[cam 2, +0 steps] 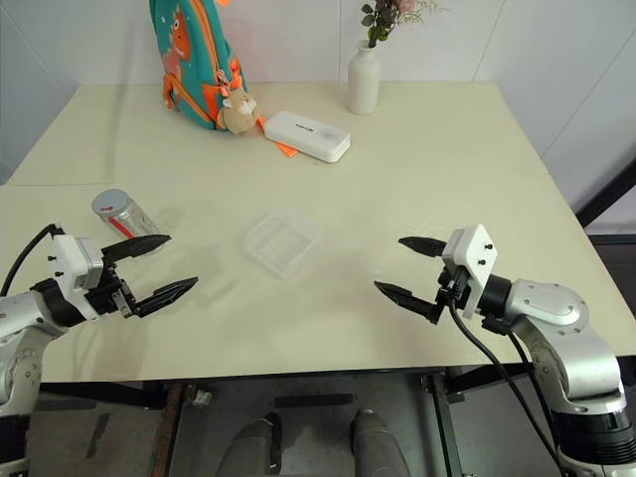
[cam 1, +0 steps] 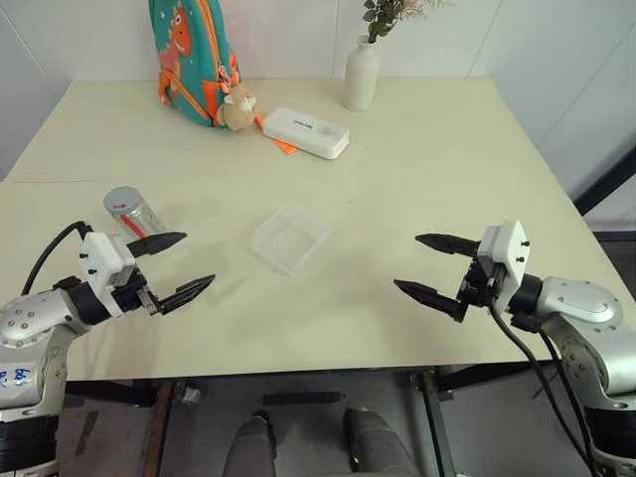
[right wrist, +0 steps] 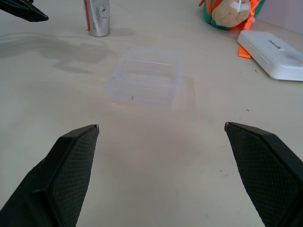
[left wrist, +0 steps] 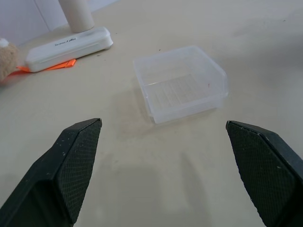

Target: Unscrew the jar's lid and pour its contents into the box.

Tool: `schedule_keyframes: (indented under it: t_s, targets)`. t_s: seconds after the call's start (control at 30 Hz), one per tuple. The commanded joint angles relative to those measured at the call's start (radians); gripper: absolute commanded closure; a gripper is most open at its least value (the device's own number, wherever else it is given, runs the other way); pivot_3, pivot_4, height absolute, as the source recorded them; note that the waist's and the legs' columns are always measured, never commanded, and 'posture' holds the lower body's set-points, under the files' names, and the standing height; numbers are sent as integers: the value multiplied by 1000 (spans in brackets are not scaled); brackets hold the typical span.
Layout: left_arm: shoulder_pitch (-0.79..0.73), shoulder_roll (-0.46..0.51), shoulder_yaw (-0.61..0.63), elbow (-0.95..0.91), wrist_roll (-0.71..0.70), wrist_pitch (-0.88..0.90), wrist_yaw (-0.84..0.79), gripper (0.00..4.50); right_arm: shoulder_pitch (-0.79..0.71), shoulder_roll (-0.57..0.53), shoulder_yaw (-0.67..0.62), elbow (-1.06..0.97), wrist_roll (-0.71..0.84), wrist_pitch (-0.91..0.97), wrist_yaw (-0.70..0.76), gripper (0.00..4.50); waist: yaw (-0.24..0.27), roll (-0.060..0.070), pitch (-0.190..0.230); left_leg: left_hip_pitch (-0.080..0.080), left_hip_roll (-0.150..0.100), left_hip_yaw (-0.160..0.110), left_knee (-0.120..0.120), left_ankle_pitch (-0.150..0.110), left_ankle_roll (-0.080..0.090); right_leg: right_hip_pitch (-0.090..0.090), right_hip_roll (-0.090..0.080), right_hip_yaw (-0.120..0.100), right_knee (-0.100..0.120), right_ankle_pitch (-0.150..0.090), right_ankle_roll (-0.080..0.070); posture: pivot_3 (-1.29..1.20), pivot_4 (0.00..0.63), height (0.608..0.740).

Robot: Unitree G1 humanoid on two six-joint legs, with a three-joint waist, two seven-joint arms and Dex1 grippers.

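Note:
The jar (cam 1: 132,212) stands upright on the table at the near left, silvery with a red mark, and the grey lid (cam 1: 122,198) is on top of it. The jar's wall hides the contents. The clear plastic box (cam 1: 290,238) rests mid-table with a tiny dark speck (right wrist: 132,98) on its floor. My left gripper (cam 1: 199,258) hovers open just in front of the jar, pointing toward the box (left wrist: 180,82), with nothing between its fingers. Open as well, my right gripper (cam 1: 406,260) hangs to the right of the box (right wrist: 146,78) and faces it.
A white oblong case (cam 1: 306,131) lies behind the box on an orange scrap. Further back stand a white vase (cam 1: 362,75) with flowers, a teal backpack (cam 1: 194,55) and a small plush toy (cam 1: 237,107). The table's front edge (cam 1: 318,370) runs just below both grippers.

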Motion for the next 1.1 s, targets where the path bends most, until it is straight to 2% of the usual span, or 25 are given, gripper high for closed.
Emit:
schedule_keyframes:
  t_s: [0.03, 0.17, 0.23, 0.33, 0.47, 0.53, 0.63, 0.83, 1.1]
  targets:
    - [16, -3, 35, -38, -4, -29, 17, 8, -41, 19, 12, 3, 15, -19, 14, 0, 0, 0, 0, 0, 0, 0, 0, 0, 0, 0, 0, 0, 0, 0, -1, 0, 150, 740]
    - [77, -60, 67, -20, 58, -97, 115, 8, -70, 49, 55, 52, -3, -51, 42, 0, -2, 0, 0, 0, 0, 0, 2, 0, 0, 1, 0, 1, 0, -3, -6, 0, 150, 740]
    - [106, -131, 103, -25, 79, -117, 223, 8, -108, 72, 79, 69, -2, -56, 46, 0, -3, 0, 0, 0, 0, 1, 2, -1, 1, 1, 0, 2, 0, -2, -5, 0, 150, 740]
    - [153, -220, 140, -76, 89, -126, 341, 8, -169, 109, 110, 79, 9, -47, 54, 0, -3, -1, 0, 0, 0, 2, 4, -1, 2, 1, 0, 2, 1, 2, 4, 0, 150, 740]
    - [206, -339, 173, -126, 99, -120, 501, 8, -282, 162, 164, 114, 6, -56, 90, 0, -2, -2, -1, 0, 0, 2, 5, -1, 1, 1, 0, 2, 0, 3, 4, 0, 150, 740]
    - [211, -373, 172, -103, 120, -143, 544, 8, -332, 194, 197, 119, -2, -62, 100, 0, -1, -3, -1, 0, 0, 2, 5, -1, 1, 1, 0, 2, 0, 3, 3, 0, 150, 740]
    - [132, -430, 162, -60, 180, -137, 702, 8, -421, 261, 222, 117, 28, -31, 84, 0, 0, -3, -1, 0, 0, 2, 5, -1, 1, 1, 1, 2, 0, 4, 2, 0, 150, 740]
    - [-41, -442, 98, 83, 269, -154, 815, 8, -481, 323, 252, 163, -7, -59, 85, 0, 6, -12, -7, -1, 0, 1, 7, -1, 2, 3, 1, 1, -2, 5, 3, 0, 150, 740]
    - [-205, -411, 48, 238, 291, -194, 833, 8, -486, 392, 261, 167, -45, -87, 27, 0, 4, -13, -7, -1, 3, 1, 3, -3, 1, 2, 3, 1, -5, 10, 6, 0, 150, 740]
